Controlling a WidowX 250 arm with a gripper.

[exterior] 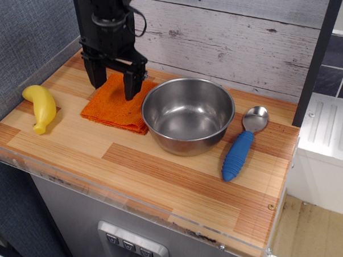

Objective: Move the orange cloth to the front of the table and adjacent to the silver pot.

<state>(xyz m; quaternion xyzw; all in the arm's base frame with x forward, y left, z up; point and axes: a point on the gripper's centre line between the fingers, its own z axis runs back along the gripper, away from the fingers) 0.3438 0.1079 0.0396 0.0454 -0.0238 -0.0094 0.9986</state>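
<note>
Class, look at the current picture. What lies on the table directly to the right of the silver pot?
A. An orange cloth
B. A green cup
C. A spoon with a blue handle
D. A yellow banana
C: the spoon with the blue handle lies on the table beside the silver pot, on the pot's right in the picture.

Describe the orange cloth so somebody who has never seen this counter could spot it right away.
Start at the silver pot, the big shiny steel bowl in the middle of the wood-plank table. The orange cloth lies flat right against the pot's left side, under the open black pincer. It is the only fabric there, bright orange and textured, unlike the smooth yellow banana further left.
</note>
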